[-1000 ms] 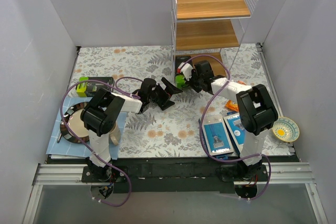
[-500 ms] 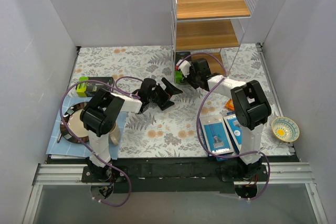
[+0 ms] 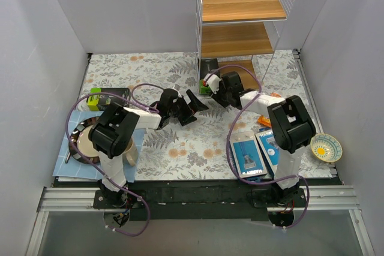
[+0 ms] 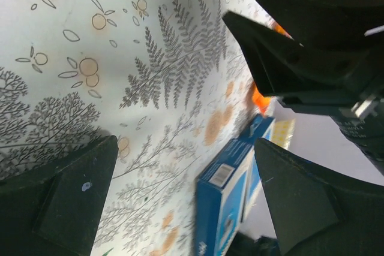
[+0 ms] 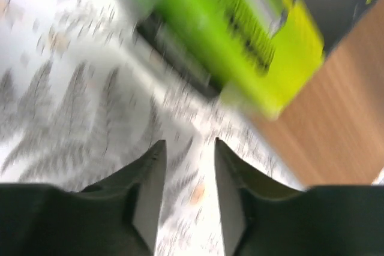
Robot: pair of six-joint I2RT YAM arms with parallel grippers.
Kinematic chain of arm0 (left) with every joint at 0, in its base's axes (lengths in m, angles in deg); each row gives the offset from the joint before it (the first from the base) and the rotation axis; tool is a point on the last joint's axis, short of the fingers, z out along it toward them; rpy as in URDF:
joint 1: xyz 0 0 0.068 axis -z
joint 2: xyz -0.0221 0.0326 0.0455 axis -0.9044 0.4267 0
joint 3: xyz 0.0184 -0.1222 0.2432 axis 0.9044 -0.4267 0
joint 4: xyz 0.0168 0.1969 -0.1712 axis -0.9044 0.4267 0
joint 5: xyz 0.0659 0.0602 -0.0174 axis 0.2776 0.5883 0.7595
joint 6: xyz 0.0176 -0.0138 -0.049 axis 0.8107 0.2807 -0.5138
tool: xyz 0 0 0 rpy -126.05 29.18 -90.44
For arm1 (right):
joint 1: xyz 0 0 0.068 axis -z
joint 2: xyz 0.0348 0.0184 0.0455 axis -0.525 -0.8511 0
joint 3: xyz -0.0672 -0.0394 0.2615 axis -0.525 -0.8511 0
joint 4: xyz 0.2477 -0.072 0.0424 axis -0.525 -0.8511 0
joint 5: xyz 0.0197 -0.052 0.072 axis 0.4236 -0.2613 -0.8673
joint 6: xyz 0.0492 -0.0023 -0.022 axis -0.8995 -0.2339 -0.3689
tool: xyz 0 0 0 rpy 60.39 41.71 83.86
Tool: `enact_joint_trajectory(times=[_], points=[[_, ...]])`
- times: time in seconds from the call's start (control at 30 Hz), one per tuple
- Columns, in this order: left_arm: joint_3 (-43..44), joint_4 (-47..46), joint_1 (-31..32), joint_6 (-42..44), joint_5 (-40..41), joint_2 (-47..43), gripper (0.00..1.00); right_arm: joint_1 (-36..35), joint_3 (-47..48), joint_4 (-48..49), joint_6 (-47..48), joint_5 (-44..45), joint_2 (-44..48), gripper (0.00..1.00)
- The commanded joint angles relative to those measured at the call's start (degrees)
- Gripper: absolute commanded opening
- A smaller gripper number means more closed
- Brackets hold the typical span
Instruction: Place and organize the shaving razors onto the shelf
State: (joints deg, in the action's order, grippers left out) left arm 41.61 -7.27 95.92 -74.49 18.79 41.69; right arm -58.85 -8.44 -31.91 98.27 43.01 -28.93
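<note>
My right gripper (image 5: pixel 189 145) is opening beside the green pack (image 5: pixel 240 34) at the foot of the shelf (image 3: pixel 240 4), my left gripper (image 4: pixel 185 142) gapes empty, and both razor packs (image 3: pixel 248 157) remain unshelved.

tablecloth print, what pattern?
The tablecloth is white with grey fern leaves and small orange blossoms; clearest in the left wrist view.

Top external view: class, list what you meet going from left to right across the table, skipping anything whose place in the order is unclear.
brown plate → left pincer → blue razor packs → yellow-patterned bowl
</note>
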Motion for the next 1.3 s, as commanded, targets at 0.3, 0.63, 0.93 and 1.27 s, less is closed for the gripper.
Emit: enact_joint_trajectory(times=[0.3, 0.63, 0.93, 1.27], points=[[12.8, 36.1, -7.9, 36.0, -8.4, -11.9, 0.98, -0.4, -12.8, -16.1, 2.0, -5.3, 26.7, 0.62], [42.6, 63.2, -29.1, 55.6, 7.4, -7.9, 0.98, -0.4, -16.9, -15.7, -2.1, -12.6, 31.9, 0.61], [50.6, 66.3, -43.3, 58.3, 21.8, -2.1, 0.98, -0.3, -16.0, -16.7, -5.1, -17.7, 32.8, 0.63], [52.9, 71.2, -47.7, 64.4, 25.6, 3.4, 0.98, -0.3, -16.0, -18.7, -6.4, -18.3, 33.6, 0.63]])
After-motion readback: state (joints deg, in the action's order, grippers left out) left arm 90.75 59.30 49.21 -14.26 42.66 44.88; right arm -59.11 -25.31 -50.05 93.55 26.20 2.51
